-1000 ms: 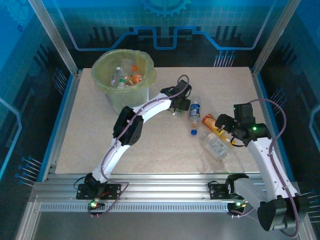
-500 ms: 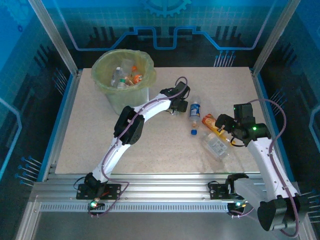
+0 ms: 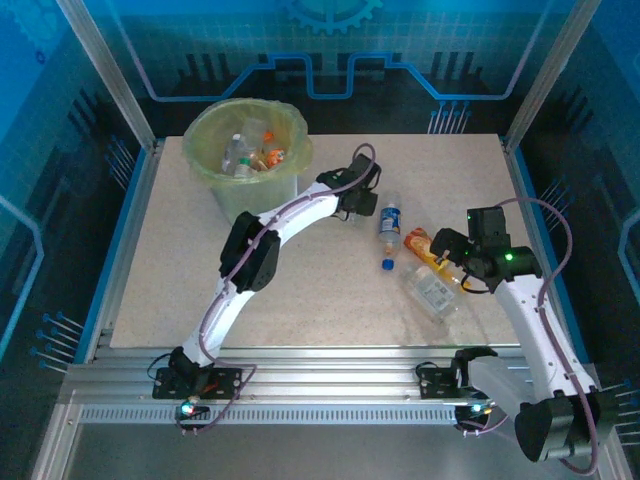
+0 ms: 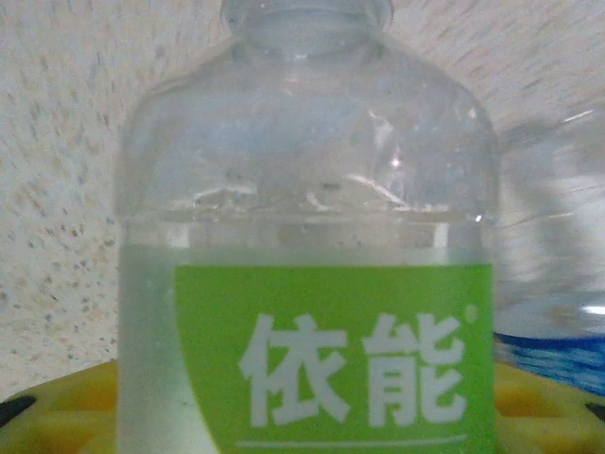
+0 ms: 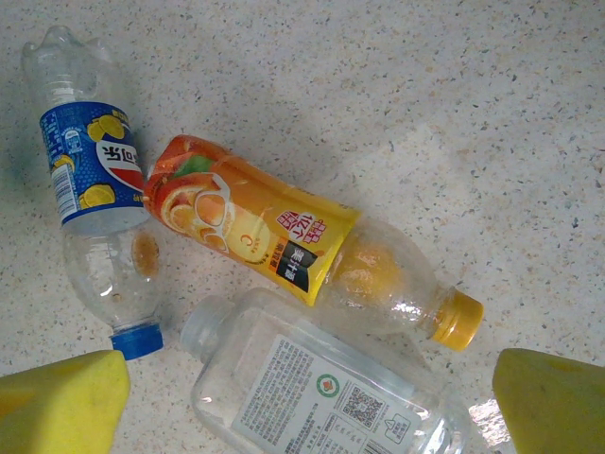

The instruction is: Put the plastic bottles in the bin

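Note:
A clear bottle with a green label (image 4: pixel 312 189) sits close up in the left wrist view, with yellow pads (image 4: pixel 57 397) at both lower corners. My left gripper (image 3: pixel 358 203) is shut on it, right of the bin (image 3: pixel 205 125), which holds several bottles (image 3: pixel 250 155). On the table lie a blue-labelled bottle (image 3: pixel 389 222) (image 5: pixel 95 180), an orange-labelled bottle (image 3: pixel 420 243) (image 5: pixel 255 222) and a clear square bottle (image 3: pixel 435 292) (image 5: pixel 321 388). My right gripper (image 3: pixel 447 250) (image 5: pixel 312 416) hangs open above the last two, its fingers (image 5: pixel 57 397) apart and touching nothing.
The speckled table (image 3: pixel 300 290) has bare room at the front left and along the far side. Metal frame posts (image 3: pixel 110 75) stand at the back corners, behind the bin. The three loose bottles lie close together, nearly touching.
My left gripper has closed on the green-labelled bottle. The right arm and the three lying bottles have stayed put.

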`<state>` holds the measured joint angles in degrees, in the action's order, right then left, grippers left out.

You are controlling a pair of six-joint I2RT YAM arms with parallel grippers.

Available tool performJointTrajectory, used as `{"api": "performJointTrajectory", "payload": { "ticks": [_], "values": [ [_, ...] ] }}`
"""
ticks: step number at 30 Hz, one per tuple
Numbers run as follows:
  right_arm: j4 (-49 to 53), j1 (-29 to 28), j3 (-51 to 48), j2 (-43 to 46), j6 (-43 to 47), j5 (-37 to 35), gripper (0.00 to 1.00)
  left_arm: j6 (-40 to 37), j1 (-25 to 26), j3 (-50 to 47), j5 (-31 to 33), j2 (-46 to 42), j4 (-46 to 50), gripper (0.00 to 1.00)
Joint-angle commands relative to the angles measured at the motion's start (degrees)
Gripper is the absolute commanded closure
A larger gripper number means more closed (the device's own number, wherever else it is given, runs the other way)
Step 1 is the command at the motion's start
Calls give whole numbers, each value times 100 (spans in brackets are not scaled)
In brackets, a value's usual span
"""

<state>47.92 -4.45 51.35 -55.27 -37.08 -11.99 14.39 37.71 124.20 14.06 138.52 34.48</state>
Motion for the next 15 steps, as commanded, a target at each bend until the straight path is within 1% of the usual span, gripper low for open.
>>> {"api": "performJointTrajectory", "payload": {
  "ticks": [1,5,8,11,15],
  "values": [
    [-80,12,-60,-39,26,-76,0,-341,172,16,-172,-876,-316,43],
    [-68,9,-64,-28,26,-84,0,-470,209,16,-450,-1404,-378,44],
    [-71,14,-64,-19,25,-88,0,-607,209,10,-521,-1768,-380,44],
    [-78,14,-64,-11,25,-84,0,-845,206,-70,-419,-2165,-439,44],
    [-98,11,-64,-19,25,-78,0,-1268,206,-229,-91,-2682,-576,43]
  ]
}}
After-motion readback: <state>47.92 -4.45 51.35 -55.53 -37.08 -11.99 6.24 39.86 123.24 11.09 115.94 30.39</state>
